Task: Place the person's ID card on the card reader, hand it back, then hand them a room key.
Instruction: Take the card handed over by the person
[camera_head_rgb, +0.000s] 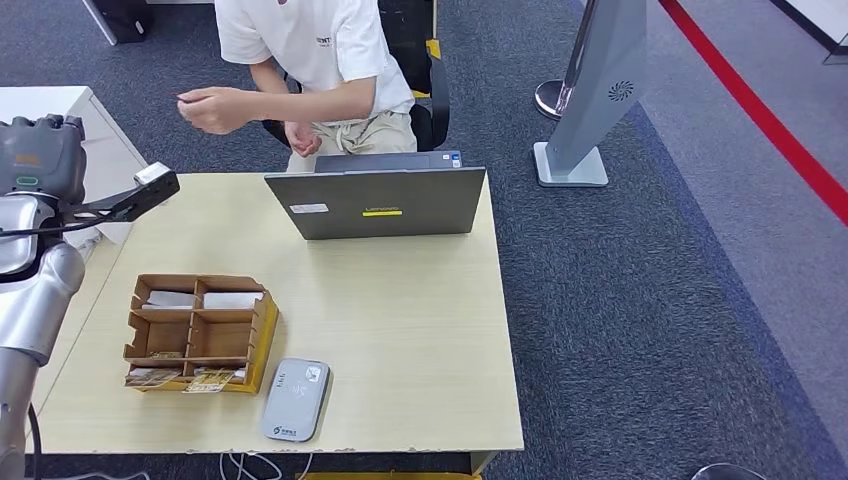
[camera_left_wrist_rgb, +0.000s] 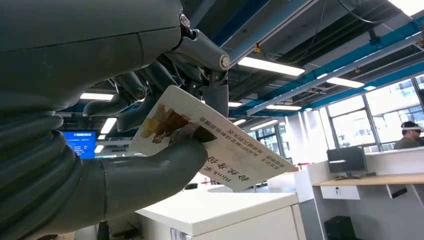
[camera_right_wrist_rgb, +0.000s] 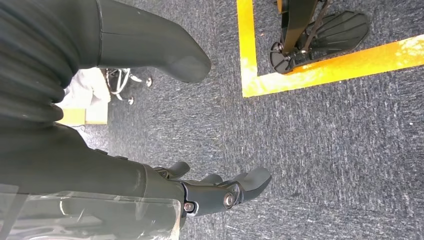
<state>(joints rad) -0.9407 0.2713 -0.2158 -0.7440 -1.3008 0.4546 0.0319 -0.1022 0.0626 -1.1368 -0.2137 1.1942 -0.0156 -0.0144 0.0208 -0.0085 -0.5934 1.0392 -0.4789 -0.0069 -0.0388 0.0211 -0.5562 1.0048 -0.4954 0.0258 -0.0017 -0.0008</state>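
The left hand (camera_left_wrist_rgb: 165, 125) pinches a printed card (camera_left_wrist_rgb: 210, 145) between thumb and fingers, raised at the upper left of the head view; judging by the artwork, it is the person's ID card, so the last handover is still to come; next, reach toward the person's hand (camera_head_rgb: 215, 108); the card reader (camera_head_rgb: 296, 399) sits lower centre; the right hand (camera_right_wrist_rgb: 220, 192) hangs with fingers apart, holding nothing.

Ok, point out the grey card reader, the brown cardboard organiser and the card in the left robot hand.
Grey rounded card reader (camera_head_rgb: 296, 400): head view, middle of its top face.
Brown cardboard organiser (camera_head_rgb: 262, 327): head view, right wall.
White printed card (camera_left_wrist_rgb: 240, 159): left wrist view, its printed face beyond the thumb.
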